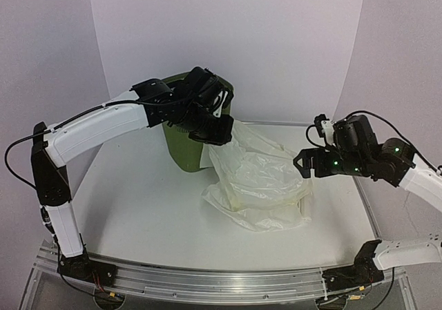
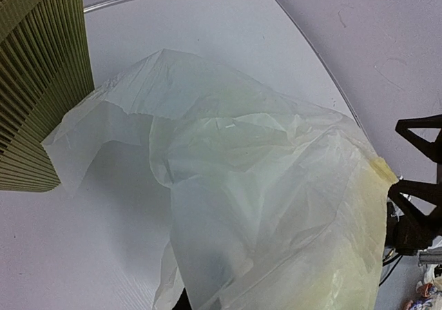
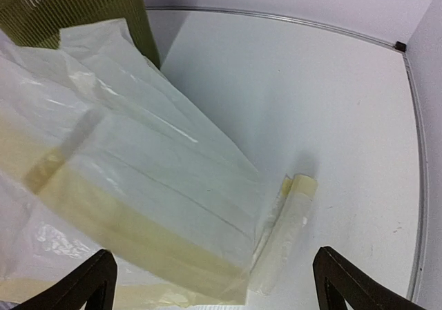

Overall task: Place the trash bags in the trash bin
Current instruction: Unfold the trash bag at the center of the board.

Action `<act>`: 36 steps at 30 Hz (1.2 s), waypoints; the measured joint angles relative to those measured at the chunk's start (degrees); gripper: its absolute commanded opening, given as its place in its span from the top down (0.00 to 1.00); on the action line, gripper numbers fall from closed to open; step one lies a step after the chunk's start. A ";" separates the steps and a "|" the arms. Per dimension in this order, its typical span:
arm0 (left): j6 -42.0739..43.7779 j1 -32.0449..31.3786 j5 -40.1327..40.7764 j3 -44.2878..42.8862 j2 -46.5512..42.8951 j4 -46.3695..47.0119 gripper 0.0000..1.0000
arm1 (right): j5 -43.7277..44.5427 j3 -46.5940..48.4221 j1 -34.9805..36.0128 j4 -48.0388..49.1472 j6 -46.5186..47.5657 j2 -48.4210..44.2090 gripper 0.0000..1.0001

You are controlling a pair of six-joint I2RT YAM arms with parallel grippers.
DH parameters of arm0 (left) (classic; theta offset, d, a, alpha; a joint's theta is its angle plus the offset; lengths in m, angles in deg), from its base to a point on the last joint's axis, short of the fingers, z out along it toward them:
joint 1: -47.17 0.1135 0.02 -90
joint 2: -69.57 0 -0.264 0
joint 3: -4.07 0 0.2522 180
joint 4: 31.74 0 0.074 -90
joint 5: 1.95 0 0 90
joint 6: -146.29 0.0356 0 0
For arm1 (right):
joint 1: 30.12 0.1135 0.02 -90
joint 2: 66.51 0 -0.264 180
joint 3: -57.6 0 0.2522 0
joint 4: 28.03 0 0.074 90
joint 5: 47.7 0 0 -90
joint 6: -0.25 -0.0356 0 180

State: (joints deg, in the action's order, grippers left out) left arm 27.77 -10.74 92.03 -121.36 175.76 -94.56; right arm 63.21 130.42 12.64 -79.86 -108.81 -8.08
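The olive-green trash bin [image 1: 181, 150] stands at the back left of the table, its slatted side also showing in the left wrist view [image 2: 41, 82] and the right wrist view [image 3: 69, 6]. A big translucent pale trash bag [image 1: 259, 182] spreads on the table right of the bin, with one end lifted toward the bin's side. My left gripper [image 1: 214, 129] is shut on that lifted end; the bag [image 2: 262, 186] drapes over its fingers and hides them. My right gripper [image 3: 214, 282] stands open at the bag's right edge [image 3: 138, 165], its fingers [image 3: 338, 279] wide apart and gripping nothing.
The white table [image 1: 138, 206] has a thin raised rim along its right side [image 3: 414, 186] and back. An aluminium rail [image 1: 207, 282] carries both arm bases at the near edge. Pale curved backdrop walls close in behind the bin.
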 measured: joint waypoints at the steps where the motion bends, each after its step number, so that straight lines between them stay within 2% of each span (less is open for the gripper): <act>1: 0.19 0.00 -0.22 -0.07 0.00 0.26 1.00 | 0.74 -0.62 -0.03 -0.08 0.30 0.30 0.03; 5: 0.79 0.00 -1.13 -0.10 0.10 0.81 1.00 | -0.41 -2.20 -0.20 2.28 0.98 3.96 0.04; 8: 1.45 0.00 -1.52 -0.11 0.13 1.36 1.00 | -1.38 -3.11 -0.33 5.27 1.29 7.78 0.08; 10: 1.68 0.00 -1.76 -0.11 0.13 1.87 1.00 | -2.45 -3.72 -0.84 7.81 1.75 10.43 0.15; 12: 1.79 0.00 -1.87 -0.11 0.13 2.47 1.00 | -3.90 -4.13 -1.91 10.15 2.39 13.05 0.30; 15: 2.12 0.00 -1.81 0.38 -0.13 3.64 1.00 | -6.74 -5.00 -4.54 14.49 3.64 16.35 0.83; 16: 2.24 0.00 -1.66 0.86 -0.39 4.11 1.00 | -7.94 -5.38 -5.44 16.14 4.20 17.20 0.94; 17: 2.43 0.00 -1.31 1.46 -0.75 4.48 1.00 | -9.16 -5.64 -6.18 17.41 5.08 17.88 1.00; 21: 3.42 -0.01 1.95 2.42 -1.50 4.91 1.00 | -9.77 -4.67 -7.37 19.69 8.93 19.39 1.00; 25: 5.98 0.25 7.82 0.30 -0.10 5.49 1.00 | -1.23 3.86 -7.28 16.66 14.66 20.76 1.00; 28: 8.94 0.51 11.93 -10.34 6.31 5.67 1.00 | 8.92 14.87 -7.37 15.64 19.71 23.08 1.00; 31: 12.89 0.64 15.36 -21.40 12.87 10.40 1.00 | 16.28 25.89 -7.41 15.85 23.49 24.36 1.00; 34: 17.02 0.61 15.80 -18.76 11.55 20.00 1.00 | 16.48 32.72 -7.54 18.74 25.92 22.00 1.00; 36: 19.45 0.38 15.08 -10.86 7.28 28.63 1.00 | 12.79 32.93 -7.54 21.69 27.41 17.89 1.00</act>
State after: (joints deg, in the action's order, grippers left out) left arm 47.22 -10.37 107.11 -132.23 183.04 -65.93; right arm 75.99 163.35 5.10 -58.17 -81.40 9.82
